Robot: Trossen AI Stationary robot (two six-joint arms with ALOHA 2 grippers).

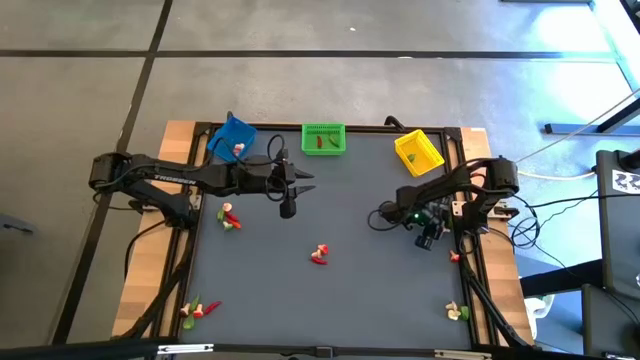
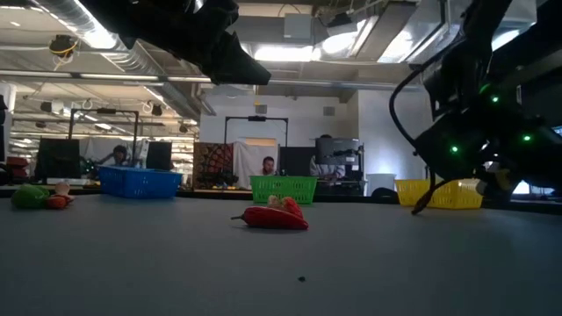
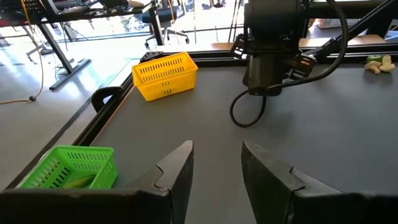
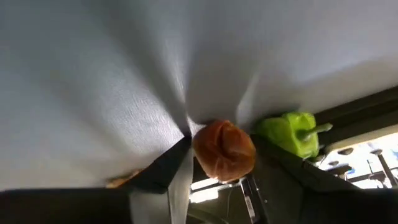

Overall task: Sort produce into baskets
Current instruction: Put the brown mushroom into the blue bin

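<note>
high view: the blue basket (image 1: 232,139), green basket (image 1: 323,138) and yellow basket (image 1: 418,150) each hold a piece or two, while produce lies scattered at several spots on the table (image 1: 350,215), so most sorting seems left. the right gripper (image 4: 219,163) has its fingers around an orange-brown piece (image 4: 224,150); the left gripper (image 3: 216,167) hangs partly open and empty.

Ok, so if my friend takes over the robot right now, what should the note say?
Left end effector: open, empty, above the table near the green basket.
Right end effector: shut on an orange-brown piece by the table's right edge, with a green pepper beside it.
Done: the blue basket, green basket and yellow basket each hold a piece or two.
Left: loose produce at the left pile, centre pile, front-left pile and front-right pile.
</note>
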